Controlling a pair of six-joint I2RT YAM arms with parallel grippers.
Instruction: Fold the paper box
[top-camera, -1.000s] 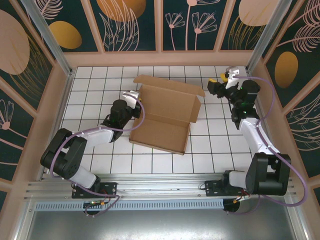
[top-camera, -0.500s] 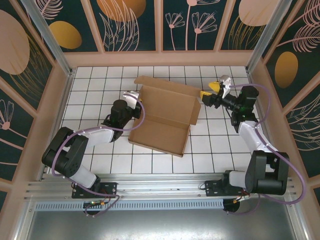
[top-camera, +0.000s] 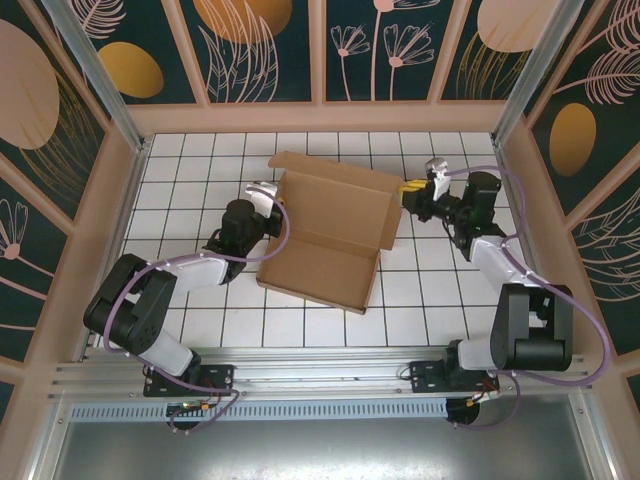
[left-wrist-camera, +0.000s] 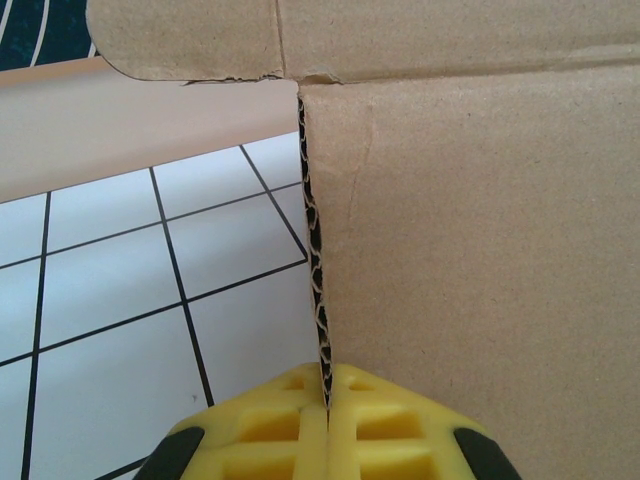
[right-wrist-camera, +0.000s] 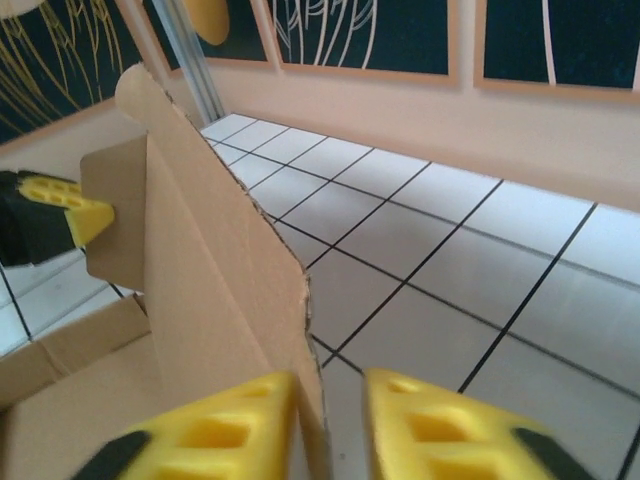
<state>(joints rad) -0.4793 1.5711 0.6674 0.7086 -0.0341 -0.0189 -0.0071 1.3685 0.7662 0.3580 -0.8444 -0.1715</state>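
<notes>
Left claw (left-wrist-camera: 327, 410) clenched on the paper box (top-camera: 330, 240). Its yellow pads (left-wrist-camera: 400, 435) pinch the raw edge of the box's left wall, with the corrugation showing right at the nip. Right claw (right-wrist-camera: 330, 400) sits at the box's far right corner, jaws straddling a small end flap (right-wrist-camera: 200, 250). One pad is against the card and a sliver of gap shows on the other side, so I read it as released: the flap is between the jaws but not clamped.

Box sits between the two claws, tray part flat, near long edge toward the arm bases. A rear panel rises from the far edge. Half-formed, top wide open.

Step, my read: setting the box's right end, tucking the corner flap so that side wall stands. The next move likely needs the right jaws to pinch the flap, then swing it inward about its crease while the left claw braces the opposite wall. Too much push could slide the light box or buckle the crease.

Materials: plain brown corrugated card, matte and unprinted. The flap corners are die-cut round, and the slit beside the left wall is slightly ragged. Pads look like moulded yellow plastic with hollow cells. Under the box is a white tiled table (top-camera: 440, 290) with a black grid. Beyond the box are dark walls (top-camera: 270, 50) with gold leaf shapes.
</notes>
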